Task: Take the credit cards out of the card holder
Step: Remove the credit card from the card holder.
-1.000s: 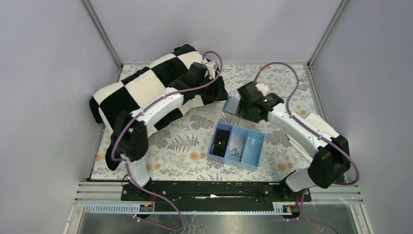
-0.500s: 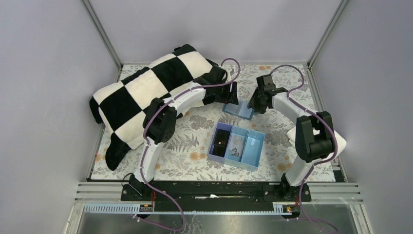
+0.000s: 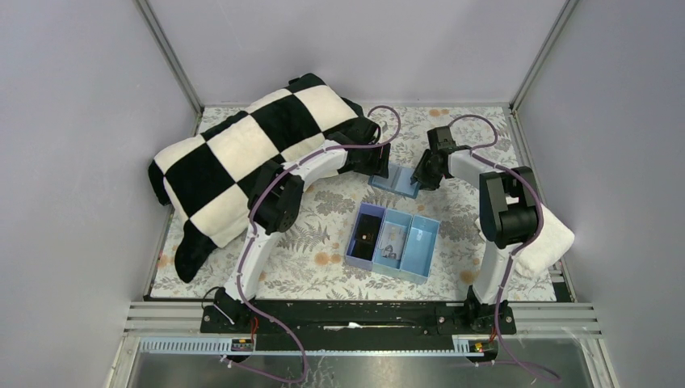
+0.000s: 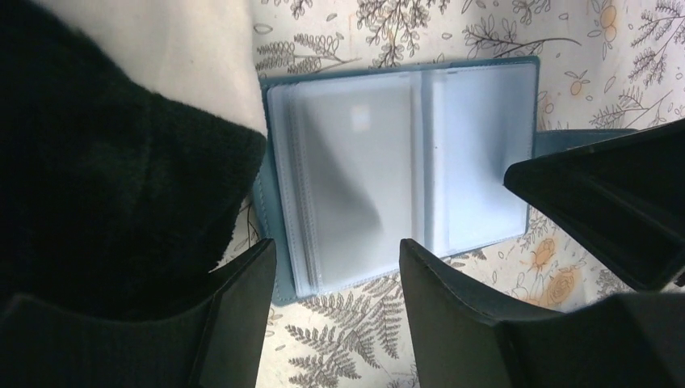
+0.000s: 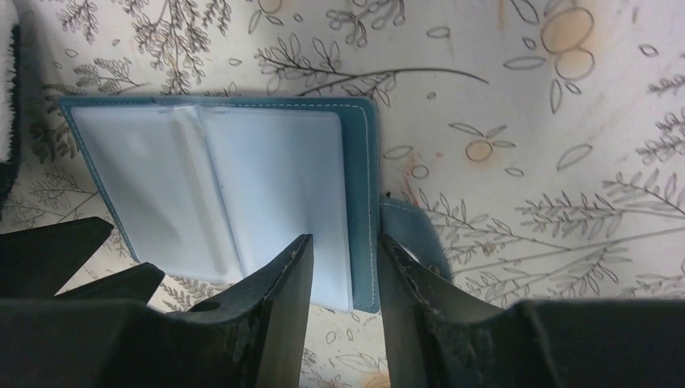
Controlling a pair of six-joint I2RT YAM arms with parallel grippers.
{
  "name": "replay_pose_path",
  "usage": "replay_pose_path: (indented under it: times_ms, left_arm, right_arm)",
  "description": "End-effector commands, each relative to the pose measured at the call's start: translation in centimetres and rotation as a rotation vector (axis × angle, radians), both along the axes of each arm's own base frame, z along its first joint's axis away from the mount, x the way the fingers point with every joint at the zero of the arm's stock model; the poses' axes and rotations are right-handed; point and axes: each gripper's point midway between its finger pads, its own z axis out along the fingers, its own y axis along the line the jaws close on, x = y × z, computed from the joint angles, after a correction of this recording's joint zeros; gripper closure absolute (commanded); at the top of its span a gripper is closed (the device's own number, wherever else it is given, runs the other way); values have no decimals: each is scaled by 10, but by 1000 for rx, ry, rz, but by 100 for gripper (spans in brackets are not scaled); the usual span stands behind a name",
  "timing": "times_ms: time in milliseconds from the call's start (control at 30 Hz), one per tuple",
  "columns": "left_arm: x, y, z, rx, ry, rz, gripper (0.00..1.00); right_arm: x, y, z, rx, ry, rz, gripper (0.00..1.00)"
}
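Observation:
The blue-teal card holder (image 3: 396, 180) lies open and flat on the floral cloth between my two grippers. Pale grey credit cards (image 4: 355, 162) sit in its clear sleeves and also show in the right wrist view (image 5: 266, 182). My left gripper (image 3: 376, 167) is open, and its jaws (image 4: 335, 271) straddle the holder's near left corner. My right gripper (image 3: 422, 174) has its jaws (image 5: 343, 275) a little apart around the holder's right edge, next to its blue strap (image 5: 404, 226). Neither gripper holds anything.
A black-and-white checkered blanket (image 3: 242, 153) lies at the back left, right next to the holder. A light-blue three-compartment tray (image 3: 420, 242) stands nearer the arm bases. A white towel (image 3: 545, 238) lies at the right. Grey walls enclose the table.
My left gripper has come down to the holder's left side. My right arm has folded up, bringing its gripper onto the holder's right edge. The holder has barely moved.

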Motion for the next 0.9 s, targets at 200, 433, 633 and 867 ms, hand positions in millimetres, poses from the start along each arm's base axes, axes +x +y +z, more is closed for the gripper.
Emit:
replay_pose_path:
  times_ms: [200,433,633,867]
  left_arm:
    - [13,-12,2,-26,-36,-12,43]
    - [13,-13,15,-43,-49,-6,47]
    - [13,-20,42,-99,-79,-25,51]
    - [2,-34,68,-208,-59,-71,68]
  right_arm:
    - [16,7,-9,16,-5,21,60]
    - [13,7,-11,22,4,23,61]
    - [10,8,-12,28,9,29,61]
    - [9,9,-12,32,10,29,62]
